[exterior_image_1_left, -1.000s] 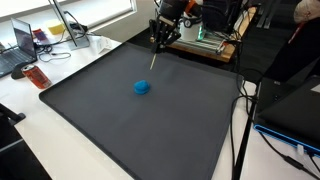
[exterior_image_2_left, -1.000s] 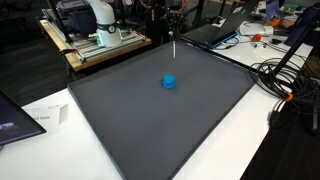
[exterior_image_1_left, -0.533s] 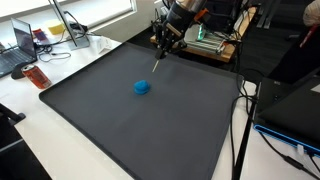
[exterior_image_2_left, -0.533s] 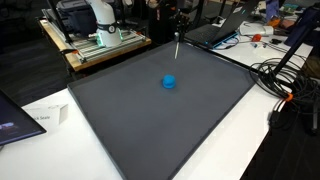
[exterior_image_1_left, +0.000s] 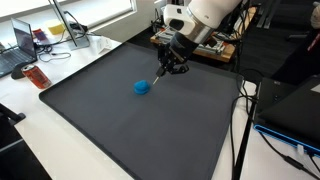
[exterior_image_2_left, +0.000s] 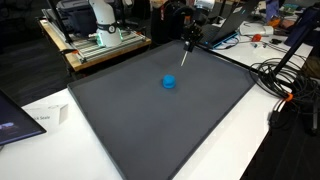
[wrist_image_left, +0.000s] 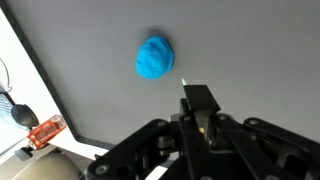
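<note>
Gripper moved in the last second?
Yes. The gripper, shut on a stick, came from the far edge of the mat toward the blue lump.

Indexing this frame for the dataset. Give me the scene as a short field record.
gripper: shut on thin stick, which is tilted
stick tip: beside blue lump, apart from it in wrist view
surface: dark mat, with the lump lying on it
tip contact with mat: cannot tell
surroundings: orange item on white table beside the mat
</note>
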